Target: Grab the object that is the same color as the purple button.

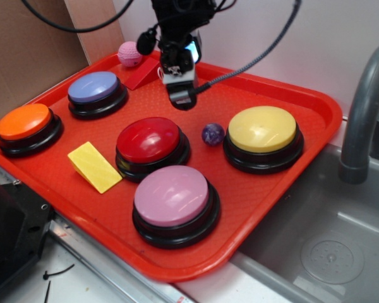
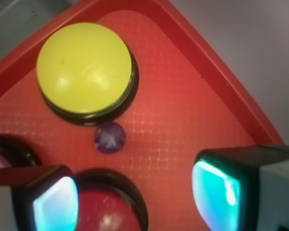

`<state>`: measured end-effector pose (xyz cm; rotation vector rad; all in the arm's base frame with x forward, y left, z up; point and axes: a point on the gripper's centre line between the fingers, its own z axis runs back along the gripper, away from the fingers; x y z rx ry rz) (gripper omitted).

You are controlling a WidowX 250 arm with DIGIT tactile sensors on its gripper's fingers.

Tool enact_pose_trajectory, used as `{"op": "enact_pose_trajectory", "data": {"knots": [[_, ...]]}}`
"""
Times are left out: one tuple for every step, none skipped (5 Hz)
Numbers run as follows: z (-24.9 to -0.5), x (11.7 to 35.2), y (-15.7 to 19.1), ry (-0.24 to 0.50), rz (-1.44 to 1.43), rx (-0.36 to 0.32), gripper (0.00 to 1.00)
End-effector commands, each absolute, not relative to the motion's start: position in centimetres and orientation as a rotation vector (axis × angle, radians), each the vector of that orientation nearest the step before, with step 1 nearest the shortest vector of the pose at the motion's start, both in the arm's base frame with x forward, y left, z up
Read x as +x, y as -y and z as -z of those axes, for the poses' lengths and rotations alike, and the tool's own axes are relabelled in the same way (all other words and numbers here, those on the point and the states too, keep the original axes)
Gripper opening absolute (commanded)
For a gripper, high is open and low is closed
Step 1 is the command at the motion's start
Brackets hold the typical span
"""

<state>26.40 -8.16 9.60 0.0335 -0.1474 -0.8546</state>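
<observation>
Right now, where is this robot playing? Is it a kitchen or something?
Probably a toy or mock kitchen counter set up for robot practice. A grey sink basin with a faucet sits beside a red tray of big colored push buttons, like the yellow button, plus a small purple ball.

The purple ball (image 2: 110, 137) sits hemmed between yellow button (image 2: 85, 67) and red button (image 2: 108, 211).

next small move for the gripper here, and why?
Probably shift toward the purple ball and start descending. The gripper hangs open above bare tray, holding nothing; in the wrist view the ball lies off-centre between the yellow button and red button.
</observation>
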Motion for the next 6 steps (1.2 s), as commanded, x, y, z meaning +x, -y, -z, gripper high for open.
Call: {"op": "enact_pose_trajectory", "data": {"knots": [[-8.0, 27.3, 9.4, 0.157, 0.856, 0.035, 1.00], [-6.6, 27.5, 9.9, 0.149, 0.861, 0.010, 1.00], [-5.7, 27.5, 10.8, 0.146, 0.880, 0.002, 1.00], [-4.9, 27.4, 11.2, 0.122, 0.891, 0.003, 1.00], [-4.2, 27.2, 11.2, 0.101, 0.884, 0.013, 1.00], [-3.7, 27.1, 11.0, 0.096, 0.875, 0.004, 1.00]]}}
